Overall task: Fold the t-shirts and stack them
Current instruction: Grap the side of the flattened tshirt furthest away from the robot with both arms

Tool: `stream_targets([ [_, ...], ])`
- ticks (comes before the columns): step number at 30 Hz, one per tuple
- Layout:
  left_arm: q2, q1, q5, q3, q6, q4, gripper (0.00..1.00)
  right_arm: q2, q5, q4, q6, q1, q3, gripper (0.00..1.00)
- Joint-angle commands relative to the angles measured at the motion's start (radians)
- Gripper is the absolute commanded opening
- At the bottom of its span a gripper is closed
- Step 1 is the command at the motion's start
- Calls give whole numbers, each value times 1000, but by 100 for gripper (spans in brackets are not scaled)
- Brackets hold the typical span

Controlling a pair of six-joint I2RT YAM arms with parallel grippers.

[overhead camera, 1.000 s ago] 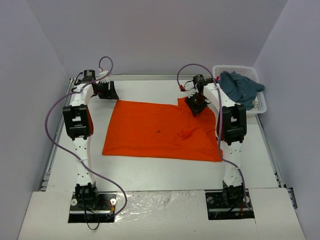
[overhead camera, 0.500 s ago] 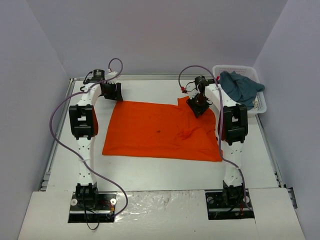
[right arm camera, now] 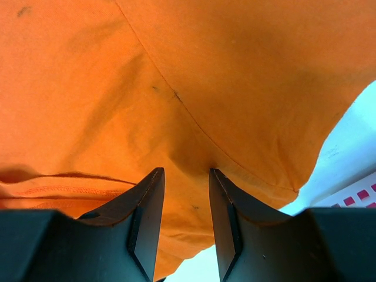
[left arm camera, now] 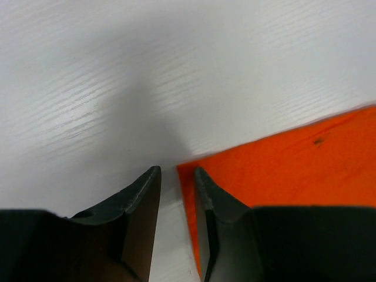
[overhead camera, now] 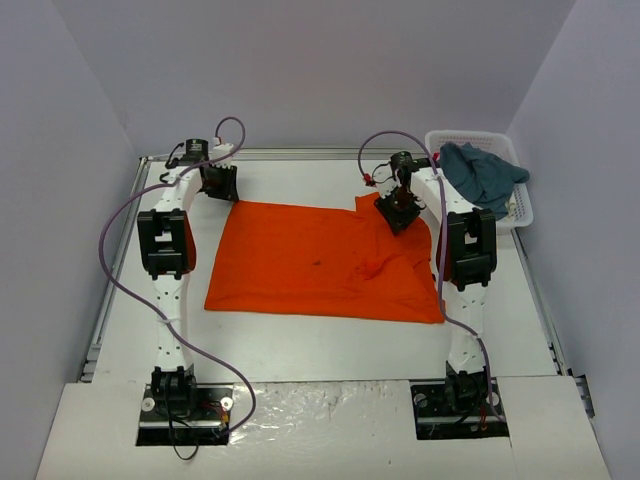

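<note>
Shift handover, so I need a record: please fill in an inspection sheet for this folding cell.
Surface: white table, nothing amiss seen.
Job's things: orange t-shirt spread mid-table; teal t-shirt heaped in the white basket, far right.
Clutter: nothing seen.
Claws: left claw narrowly parted at the orange shirt's far-left corner, grip unclear; right claw parted above its far-right part.
Cables: purple cables loop along both arms.
Surroundings: plain pale walls.

— What's lying on the flat white table (overhead camera: 300, 345)?
— A plain bright orange cloth t-shirt (overhead camera: 310, 260), spread flat at the middle; a white plastic lattice basket (overhead camera: 470, 137) stands at the far right corner
</note>
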Motion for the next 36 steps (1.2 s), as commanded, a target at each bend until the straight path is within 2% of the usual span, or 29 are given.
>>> stream_targets([
  [1,3,-4,27,-28,10,-71,28,-74,30,-37,-2,-3,14,33],
  [6,3,-2,50,-17,-6,-79,31,-68,46,-35,-4,-3,8,33],
  [11,-4,-7,82,-31,11,-90,29,-57,55,-37,-2,-3,6,33],
  [16,-21,-10,56,-80,57,-98,18,-53,60,-37,-2,-3,10,33],
  [17,-23,-45,40,-88,63,-98,14,-53,63,-37,-4,-3,6,33],
  [21,-12,-54,-107,-96,68,-108,2,-53,69,-37,-5,-2,6,33],
  [25,-11,-59,-178,-112,59,-117,2,-54,82,-34,-7,-3,8,33],
  [30,-49,-59,-203,-172,25,-58,2,-63,49,-26,22,-16,65,31],
  [36,-98,-60,-247,-223,8,-13,2,-65,3,-15,61,-37,203,32],
])
